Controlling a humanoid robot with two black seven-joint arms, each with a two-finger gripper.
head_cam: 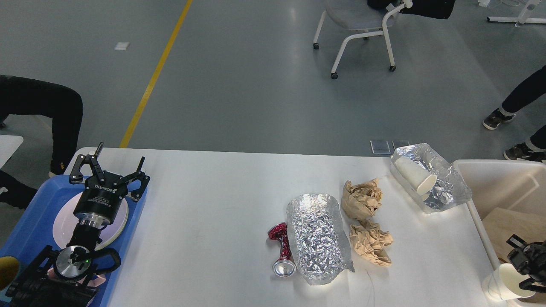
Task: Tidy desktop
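Observation:
The white desktop (213,204) carries a crushed red can (281,251), a crumpled foil sheet (318,236), two brown paper balls (362,198) (371,243), and a foil wrap (448,187) with a white paper cup (413,175) lying in it. Another white paper cup (505,283) stands at the front right corner. My left gripper (111,168) is open and empty above the blue tray (25,226). My right gripper (524,261) shows small and dark at the right edge, just above and beside that corner cup; its fingers cannot be told apart.
A beige bin (503,183) with brown paper inside stands off the table's right end. The tray holds a pale plate (64,217). A chair (358,25) and people's legs (42,111) are on the floor beyond the table.

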